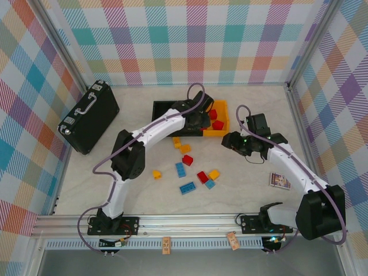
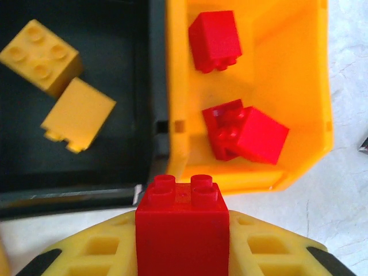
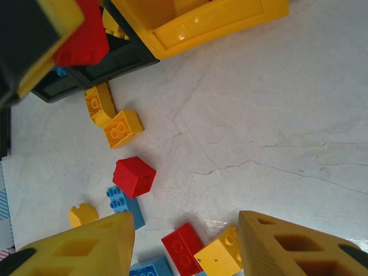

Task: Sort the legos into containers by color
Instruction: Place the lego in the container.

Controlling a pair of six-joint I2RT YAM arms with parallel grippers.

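Red studded plastic brick: pinched in left tool, near rim of yellow-orange plastic bin.
Bin content: three red bricks.
Right tool: spread, empty, above desk.
Loose bricks: on desk, between arms.

The near rim of the yellow-orange bin is crowded by the left arm and its gripped red lego; the middle of the table is strewn with loose legos; bare surface is left to their right; a black case is set far left.
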